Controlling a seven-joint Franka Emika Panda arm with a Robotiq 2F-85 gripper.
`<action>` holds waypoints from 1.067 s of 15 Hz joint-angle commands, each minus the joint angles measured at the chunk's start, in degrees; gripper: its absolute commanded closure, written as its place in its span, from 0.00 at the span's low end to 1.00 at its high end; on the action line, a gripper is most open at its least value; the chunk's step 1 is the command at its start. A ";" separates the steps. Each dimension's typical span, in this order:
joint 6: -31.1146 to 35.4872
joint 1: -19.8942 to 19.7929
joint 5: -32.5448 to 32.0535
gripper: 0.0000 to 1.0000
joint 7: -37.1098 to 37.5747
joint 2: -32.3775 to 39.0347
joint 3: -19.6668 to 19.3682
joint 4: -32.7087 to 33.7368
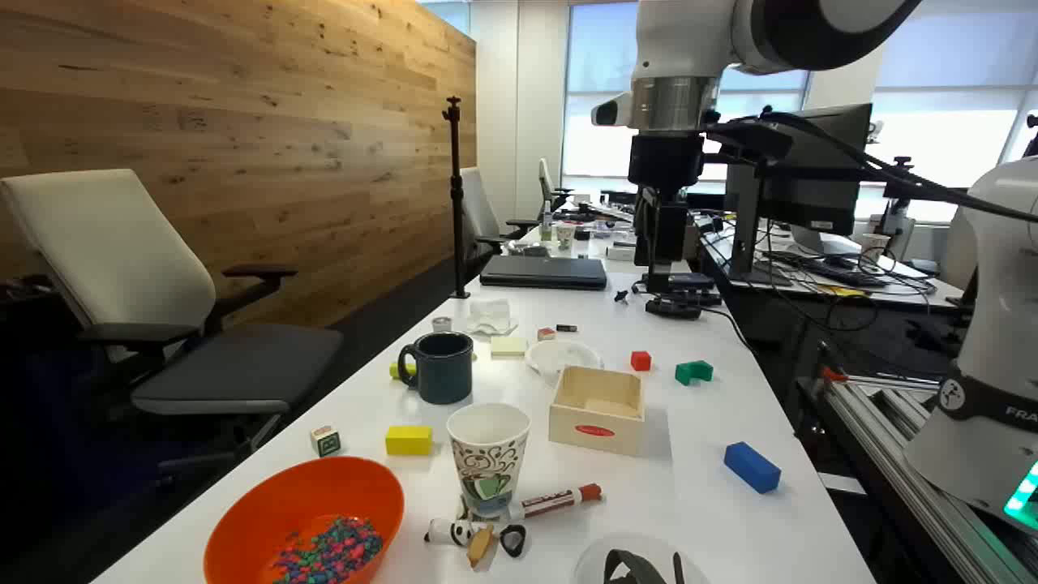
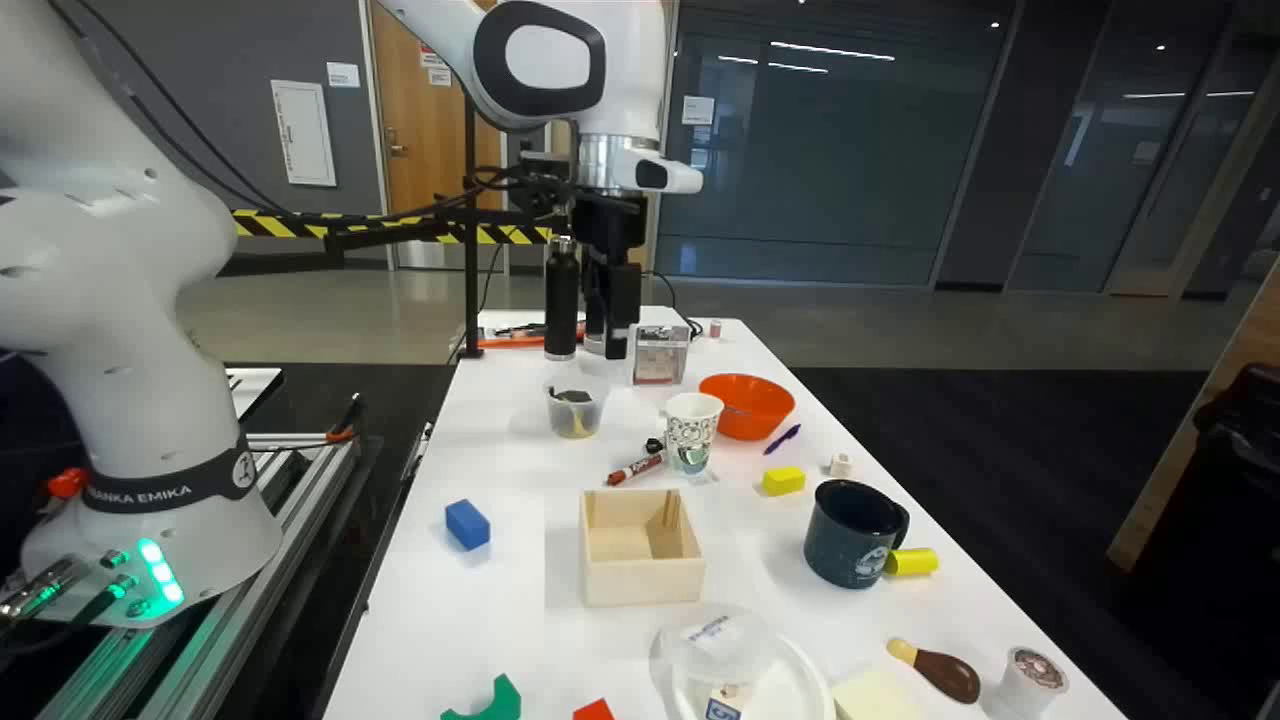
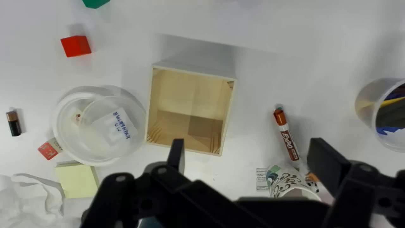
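Fingers (image 3: 326,164): spread wide and empty, hanging above the surface (image 1: 705,519), pointing down.
Wooden box (image 3: 191,95): upright, open-topped, between the clear tub (image 3: 109,126) and the marker (image 3: 287,136); a finger landing on its thin rim could tip or shove it.
Paper cup (image 3: 286,180): stands just beside the marker, looks light; a sideways brush could topple it.
Marker: round-bodied, so a nudge might roll it.
Clear tub: rests on the white plate (image 3: 61,136); a pushed box could dislodge it.
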 commanded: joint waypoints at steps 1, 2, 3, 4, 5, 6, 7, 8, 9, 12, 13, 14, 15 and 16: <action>-0.12 0.65 -0.24 0.00 0.20 0.02 -0.61 0.08; -0.12 0.65 -0.24 0.00 0.20 0.03 -0.61 0.08; -0.12 0.65 -0.24 0.00 0.20 0.02 -0.61 0.08; -0.12 0.65 -0.24 0.00 0.20 0.02 -0.61 0.08; -0.12 0.65 -0.24 0.00 0.20 0.02 -0.61 0.08; -0.12 0.65 -0.24 0.00 0.20 0.02 -0.61 0.08; -0.12 0.65 -0.24 0.00 0.20 0.02 -0.61 0.08; -0.12 0.65 -0.24 0.00 0.20 0.02 -0.61 0.08; -0.12 0.65 -0.24 0.00 0.20 0.02 -0.61 0.08; 2.32 0.14 -0.81 0.00 0.47 -0.08 -0.97 -0.45; 3.64 -0.04 -0.53 0.00 -0.08 -0.01 -1.53 -0.53; 5.53 -0.39 -0.50 0.00 -0.93 -0.18 -2.36 -0.70; 7.36 -0.73 -0.27 0.00 -1.27 -0.26 -3.17 -0.77; 9.12 -1.05 -0.01 0.00 -1.69 -0.07 -4.09 -0.71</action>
